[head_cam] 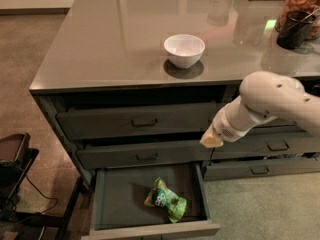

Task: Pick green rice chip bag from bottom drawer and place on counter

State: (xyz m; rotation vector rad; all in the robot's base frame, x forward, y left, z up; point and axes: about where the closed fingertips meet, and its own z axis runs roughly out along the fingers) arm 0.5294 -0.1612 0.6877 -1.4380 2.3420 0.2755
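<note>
The green rice chip bag (166, 200) lies crinkled on the floor of the bottom drawer (150, 230), right of its middle. The drawer is pulled out. The counter (120, 39) is the glossy grey slab on top of the island. My gripper (211, 140) shows as a tan tip at the end of the white arm (265, 104). It hangs in front of the middle drawer front, above the open drawer's back right corner and up and right of the bag. It does not touch the bag.
A white bowl (184, 50) stands on the counter near its front edge. A dark cup (292, 29) and a jar of snacks (302, 4) stand at the back right. Two handled drawers (145, 123) are closed above. Black equipment (12, 169) sits on the floor at left.
</note>
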